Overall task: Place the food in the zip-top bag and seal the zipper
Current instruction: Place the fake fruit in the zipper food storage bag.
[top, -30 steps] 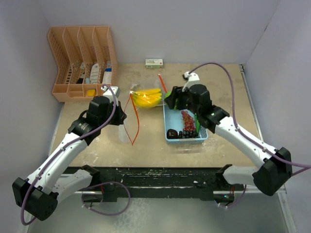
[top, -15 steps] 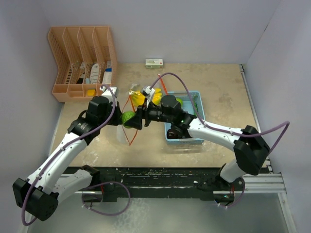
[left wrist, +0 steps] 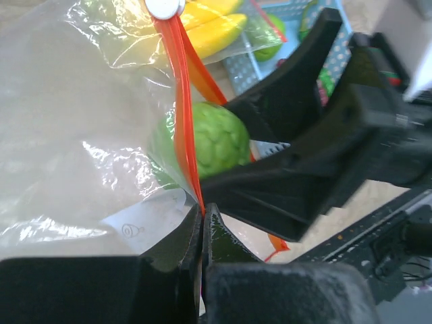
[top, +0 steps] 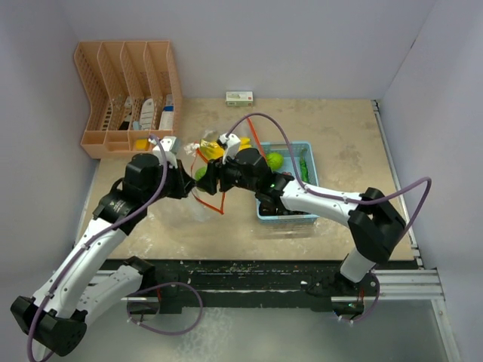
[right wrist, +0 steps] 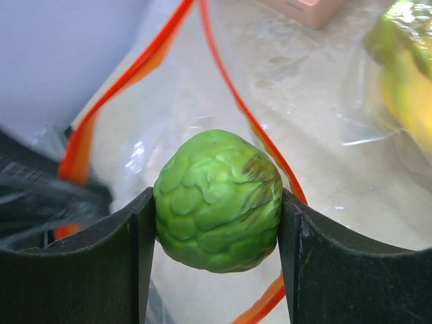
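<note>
My right gripper [right wrist: 216, 223] is shut on a bumpy round green fruit [right wrist: 217, 201] and holds it at the open mouth of the clear zip-top bag [top: 189, 207] with its orange zipper [right wrist: 233, 121]. The fruit shows in the left wrist view [left wrist: 212, 138] and in the top view [top: 201, 173]. My left gripper [left wrist: 202, 216] is shut on the bag's orange rim and holds the mouth up. A yellow banana bunch [top: 215, 149] lies inside another bag behind this one. Another green fruit [top: 275, 160] and a cucumber [top: 304, 167] lie in the light-blue basket [top: 309, 214].
An orange file rack [top: 128, 94] with small items stands at the back left. A small white box [top: 239, 98] lies by the back wall. White walls close the table on three sides.
My right gripper has carried the green fruit from the basket leftwards to the bag's mouth. My left arm has shifted a little left and holds the bag's rim.
</note>
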Robot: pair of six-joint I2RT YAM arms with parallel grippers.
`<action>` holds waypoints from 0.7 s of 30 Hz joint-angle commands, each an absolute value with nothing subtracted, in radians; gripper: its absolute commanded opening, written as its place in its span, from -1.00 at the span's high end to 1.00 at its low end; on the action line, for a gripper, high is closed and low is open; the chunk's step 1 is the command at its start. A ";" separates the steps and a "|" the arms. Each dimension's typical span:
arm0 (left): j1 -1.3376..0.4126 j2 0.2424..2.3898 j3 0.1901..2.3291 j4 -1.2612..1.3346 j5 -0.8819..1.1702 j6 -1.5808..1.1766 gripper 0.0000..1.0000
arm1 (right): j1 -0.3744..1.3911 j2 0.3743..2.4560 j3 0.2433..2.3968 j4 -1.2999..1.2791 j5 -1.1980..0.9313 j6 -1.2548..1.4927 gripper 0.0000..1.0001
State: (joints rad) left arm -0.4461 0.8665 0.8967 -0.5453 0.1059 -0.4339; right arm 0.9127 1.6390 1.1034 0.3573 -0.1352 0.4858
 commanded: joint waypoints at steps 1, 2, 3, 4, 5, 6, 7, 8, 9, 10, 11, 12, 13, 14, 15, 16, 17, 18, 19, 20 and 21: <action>-0.450 0.851 0.924 -0.451 0.219 -0.487 1.00 | 0.932 1.641 1.209 0.219 0.100 0.466 1.00; -0.450 0.852 0.914 -0.428 0.228 -0.497 1.00 | 0.935 1.641 1.223 0.184 0.135 0.462 0.95; -0.449 0.853 0.906 -0.410 0.237 -0.504 1.00 | 0.939 1.637 1.232 0.153 0.167 0.459 0.78; -0.449 0.854 0.892 -0.384 0.243 -0.513 1.00 | 0.946 1.628 1.237 0.128 0.208 0.457 0.53; -0.451 0.855 0.874 -0.359 0.247 -0.522 1.00 | 0.952 1.616 1.238 0.107 0.232 0.457 0.20; -0.450 0.858 0.858 -0.333 0.247 -0.530 1.00 | 0.957 1.600 1.236 0.089 0.253 0.457 0.01; -0.449 0.860 0.838 -0.302 0.251 -0.539 1.00 | 0.961 1.582 1.233 0.074 0.266 0.458 -0.14; -0.449 0.865 0.820 -0.274 0.257 -0.548 1.00 | 0.962 1.566 1.229 0.058 0.270 0.457 -0.32; -0.449 0.870 0.800 -0.243 0.262 -0.558 1.00 | 0.962 1.550 1.227 0.042 0.269 0.457 -0.52; -0.449 0.877 0.783 -0.217 0.264 -0.571 1.00 | 0.962 1.537 1.227 0.024 0.269 0.457 -0.68; -0.450 0.885 0.767 -0.189 0.266 -0.582 1.00 | 0.962 1.524 1.227 0.004 0.271 0.456 -0.77; -0.450 0.895 0.754 -0.168 0.268 -0.591 1.00 | 0.962 1.512 1.227 -0.015 0.271 0.456 -0.85; -0.450 0.906 0.743 -0.150 0.268 -0.599 1.00 | 0.962 1.493 1.226 -0.037 0.272 0.457 -0.89; -0.450 0.916 0.731 -0.130 0.269 -0.607 1.00 | 0.962 1.473 1.222 -0.050 0.271 0.458 -0.94; -0.450 0.922 0.720 -0.111 0.270 -0.615 1.00 | 0.962 1.451 1.210 -0.056 0.268 0.457 -0.96; -0.449 0.928 0.711 -0.096 0.270 -0.622 1.00 | 0.962 1.426 1.198 -0.064 0.264 0.457 -0.97; -0.449 0.935 0.703 -0.081 0.270 -0.630 1.00 | 0.962 1.397 1.185 -0.071 0.265 0.459 -0.97; -0.449 0.941 0.696 -0.074 0.271 -0.634 1.00 | 0.962 1.367 1.167 -0.074 0.278 0.462 -0.97; -0.449 0.944 0.696 -0.073 0.271 -0.636 1.00 | 0.962 1.336 1.150 -0.088 0.304 0.475 -0.99; -0.449 0.947 0.694 -0.072 0.274 -0.637 1.00 | 0.962 1.309 1.131 -0.098 0.311 0.504 -1.00; -0.449 0.947 0.694 -0.073 0.275 -0.635 1.00 | 0.952 1.289 1.117 -0.116 0.351 0.518 -1.00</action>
